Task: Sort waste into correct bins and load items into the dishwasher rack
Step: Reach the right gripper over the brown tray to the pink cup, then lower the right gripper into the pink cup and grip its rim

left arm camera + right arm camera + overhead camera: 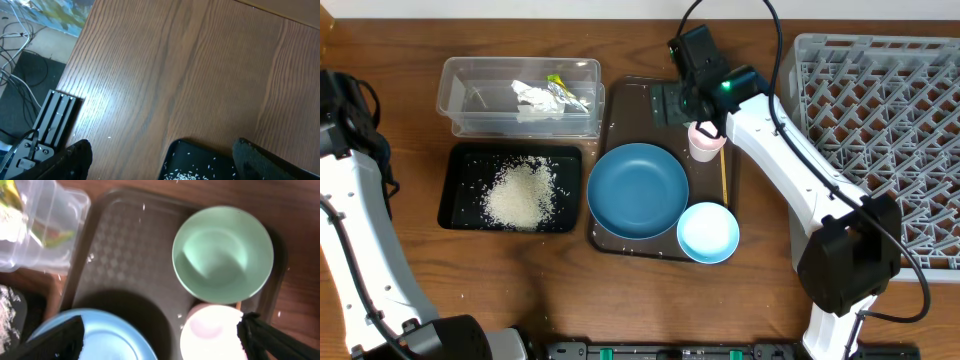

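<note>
My right gripper (160,347) hangs open over the brown tray, its fingers wide apart. Between them lie the edge of the blue plate (107,337) and the pink cup (212,332), which sits close to the right finger (265,340). Just beyond the cup is the mint green bowl (222,255). From overhead I see the blue plate (638,190), pink cup (703,143), light blue bowl (708,232) and chopstick (724,178). Rice (520,193) fills the black tray (455,190); paper and a wrapper (548,95) lie in the clear tub (460,80). My left gripper (160,162) is open off to the left of that black tray.
The grey dishwasher rack (880,130) stands at the right with nothing in it. The brown serving tray (620,110) holds the dishes, with a few rice grains on it. The right arm (790,170) stretches across between tray and rack. A black rail (55,117) lies along the table's front edge.
</note>
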Controlling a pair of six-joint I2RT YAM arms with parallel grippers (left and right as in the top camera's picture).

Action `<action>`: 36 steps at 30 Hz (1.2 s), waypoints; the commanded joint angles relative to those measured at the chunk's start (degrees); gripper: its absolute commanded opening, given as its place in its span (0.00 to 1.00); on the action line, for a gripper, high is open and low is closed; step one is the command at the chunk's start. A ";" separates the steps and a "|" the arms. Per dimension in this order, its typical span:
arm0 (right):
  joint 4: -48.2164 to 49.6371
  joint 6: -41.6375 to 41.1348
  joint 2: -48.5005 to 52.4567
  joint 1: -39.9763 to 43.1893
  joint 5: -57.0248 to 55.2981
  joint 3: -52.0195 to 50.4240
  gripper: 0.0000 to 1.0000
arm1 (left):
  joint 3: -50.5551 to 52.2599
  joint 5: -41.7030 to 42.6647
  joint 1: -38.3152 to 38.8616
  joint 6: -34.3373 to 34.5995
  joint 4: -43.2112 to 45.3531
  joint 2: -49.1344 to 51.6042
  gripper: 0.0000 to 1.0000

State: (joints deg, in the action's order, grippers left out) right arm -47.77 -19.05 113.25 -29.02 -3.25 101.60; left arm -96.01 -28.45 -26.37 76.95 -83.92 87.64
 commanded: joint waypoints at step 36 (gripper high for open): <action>5.79 -2.80 0.02 0.87 -1.95 -13.79 0.50 | -0.11 -0.48 -0.24 0.92 -0.24 -0.39 0.92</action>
State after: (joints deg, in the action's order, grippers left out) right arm -42.83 -21.12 113.25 -29.02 -3.86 89.56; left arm -96.01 -28.45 -26.37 76.95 -83.92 87.64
